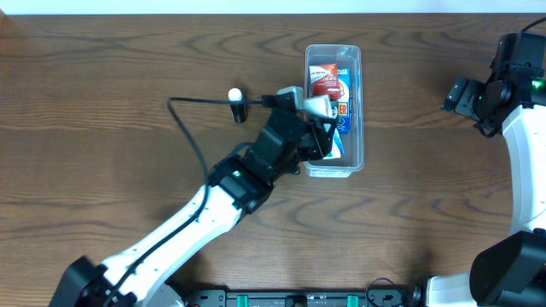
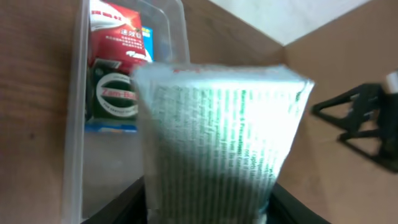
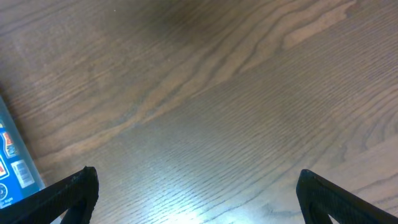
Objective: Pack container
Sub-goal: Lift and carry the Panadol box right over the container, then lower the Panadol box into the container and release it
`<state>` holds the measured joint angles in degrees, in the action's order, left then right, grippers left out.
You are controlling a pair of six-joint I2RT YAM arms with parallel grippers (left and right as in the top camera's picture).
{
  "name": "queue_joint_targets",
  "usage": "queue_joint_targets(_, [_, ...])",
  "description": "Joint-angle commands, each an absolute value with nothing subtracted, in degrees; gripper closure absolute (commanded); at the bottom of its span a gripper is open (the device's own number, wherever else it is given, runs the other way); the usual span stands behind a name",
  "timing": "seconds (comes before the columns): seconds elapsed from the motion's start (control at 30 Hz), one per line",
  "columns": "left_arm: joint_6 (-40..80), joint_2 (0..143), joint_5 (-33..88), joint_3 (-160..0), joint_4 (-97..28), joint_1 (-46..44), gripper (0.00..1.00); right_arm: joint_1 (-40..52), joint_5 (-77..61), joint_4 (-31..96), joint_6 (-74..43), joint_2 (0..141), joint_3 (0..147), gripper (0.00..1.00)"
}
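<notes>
The container point(image 1: 356, 102) is a clear narrow bin standing at the middle back of the table. In its far half lie a red box point(image 2: 118, 31) and a dark green box point(image 2: 115, 96) on something blue. My left gripper point(image 1: 324, 128) hangs over the bin's near half, shut on a white packet point(image 2: 217, 155) with green print. The black fingers point(image 2: 134, 199) press on both sides of the packet, which hides the bin's right wall point(image 2: 177, 37) lower down. My right gripper point(image 1: 465, 98) stands open at the far right over bare wood, its jaws point(image 3: 196, 186) wide apart and empty.
A black cable point(image 1: 192, 128) loops left of the bin, with a white-tipped black object on the table near it. The edge of a blue printed pack point(image 3: 12, 165) shows at the left of the right wrist view. Wood table point(image 1: 102, 102) surrounds the bin.
</notes>
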<state>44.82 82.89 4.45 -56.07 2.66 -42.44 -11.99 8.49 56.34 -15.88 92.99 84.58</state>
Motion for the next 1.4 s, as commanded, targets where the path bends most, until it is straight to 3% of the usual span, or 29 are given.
queue_joint_targets(0.0, [35.59, 85.80, 2.24, -57.21, 4.01, -42.41, 0.47, -12.36, 9.02, 56.38, -15.35, 93.12, 84.44, 0.01])
queue_joint_targets(0.37, [29.54, 88.66, -1.13, -57.21, 5.48, -42.41, 0.46, -12.36, 9.02, 56.38, -15.35, 93.12, 84.44, 0.01])
queue_joint_targets(0.97, [29.56, 89.97, -1.23, -57.19, 4.19, -42.61, 0.44, -12.36, 8.99, 56.38, -15.35, 93.12, 84.44, 0.01])
queue_joint_targets(1.37, [28.08, 89.97, -8.62, -57.19, 12.49, -42.41, 0.41, -12.36, 9.02, 56.38, -15.35, 93.12, 84.44, 0.01])
